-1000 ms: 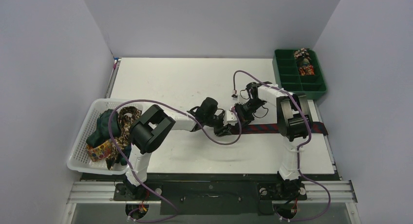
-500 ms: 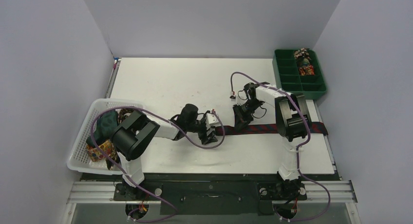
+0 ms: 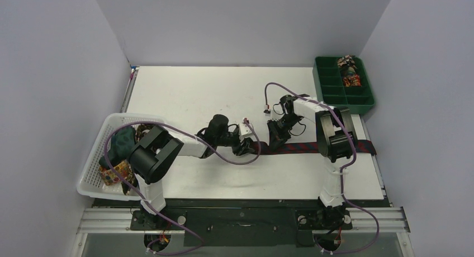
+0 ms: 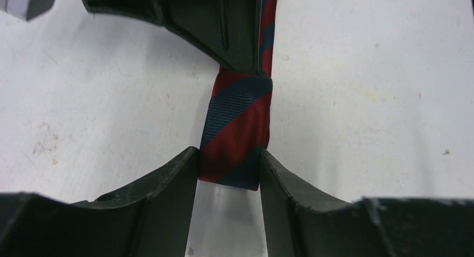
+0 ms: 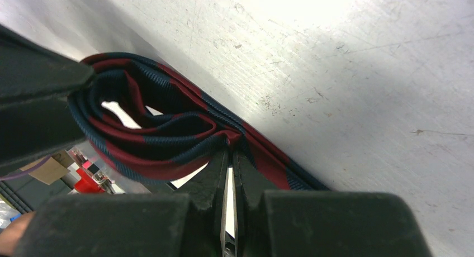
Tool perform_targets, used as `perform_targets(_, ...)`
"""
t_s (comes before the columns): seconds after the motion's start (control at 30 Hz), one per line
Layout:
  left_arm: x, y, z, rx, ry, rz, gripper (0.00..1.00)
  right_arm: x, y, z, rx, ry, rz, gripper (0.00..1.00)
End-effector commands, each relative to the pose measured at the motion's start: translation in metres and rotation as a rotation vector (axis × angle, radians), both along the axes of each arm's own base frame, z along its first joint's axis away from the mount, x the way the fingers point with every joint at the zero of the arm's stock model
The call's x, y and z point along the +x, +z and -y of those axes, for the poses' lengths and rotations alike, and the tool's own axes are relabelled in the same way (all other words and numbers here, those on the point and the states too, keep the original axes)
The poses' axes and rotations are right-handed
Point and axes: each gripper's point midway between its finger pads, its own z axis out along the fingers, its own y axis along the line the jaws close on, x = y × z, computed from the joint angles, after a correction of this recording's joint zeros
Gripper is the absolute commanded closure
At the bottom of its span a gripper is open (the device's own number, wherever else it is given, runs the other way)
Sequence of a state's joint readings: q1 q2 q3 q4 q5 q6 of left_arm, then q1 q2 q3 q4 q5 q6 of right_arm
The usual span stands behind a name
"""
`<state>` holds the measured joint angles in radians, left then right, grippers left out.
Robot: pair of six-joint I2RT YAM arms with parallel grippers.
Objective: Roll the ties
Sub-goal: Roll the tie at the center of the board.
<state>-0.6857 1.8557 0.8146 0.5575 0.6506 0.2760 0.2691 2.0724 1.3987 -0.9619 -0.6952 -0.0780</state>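
The navy tie with red diagonal stripes [image 3: 313, 147] lies flat along the table's right front. Its left end is folded into a loose loop [image 5: 156, 134]. My right gripper [image 3: 278, 135] is shut on that loop, and its fingertips [image 5: 230, 153] pinch the layers. My left gripper [image 3: 246, 143] sits just left of it. Its two fingers [image 4: 229, 162] press on both edges of the tie's folded end [image 4: 237, 123]. The right gripper's dark finger [image 4: 195, 17] shows above that end. Other ties [image 3: 120, 151] are piled in the basket.
A white mesh basket [image 3: 92, 173] stands at the front left, beside the left arm. A green compartment tray [image 3: 317, 78] at the back right holds rolled ties [image 3: 349, 72]. The tie's wide end reaches the table's right edge [image 3: 371, 148].
My left gripper drew back to the left, then came forward again onto the tie's folded end. My right gripper kept its hold and shifted only slightly.
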Motion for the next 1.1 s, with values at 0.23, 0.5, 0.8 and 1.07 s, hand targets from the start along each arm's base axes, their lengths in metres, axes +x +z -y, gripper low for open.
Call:
perform_targets(0.23, -0.002, 0.035, 0.06, -0.143, -0.123, -0.041, 0.64, 0.009, -0.024, 0.01, -0.061, 0.029, 0.034, 1.0)
perform_targets(0.5, 0.011, -0.006, 0.074, -0.064, -0.061, -0.06, 0.62, 0.01, -0.019, 0.003, -0.009, 0.015, 0.03, 1.0)
perform_targets(0.8, -0.006, -0.062, 0.037, 0.133, -0.085, -0.127, 0.72, 0.009, -0.002, 0.009, 0.024, -0.002, 0.041, 1.0)
perform_targets(1.07, -0.024, -0.074, 0.025, 0.214, -0.166, -0.171, 0.77, 0.009, 0.051, 0.021, 0.138, -0.011, 0.072, 0.65)
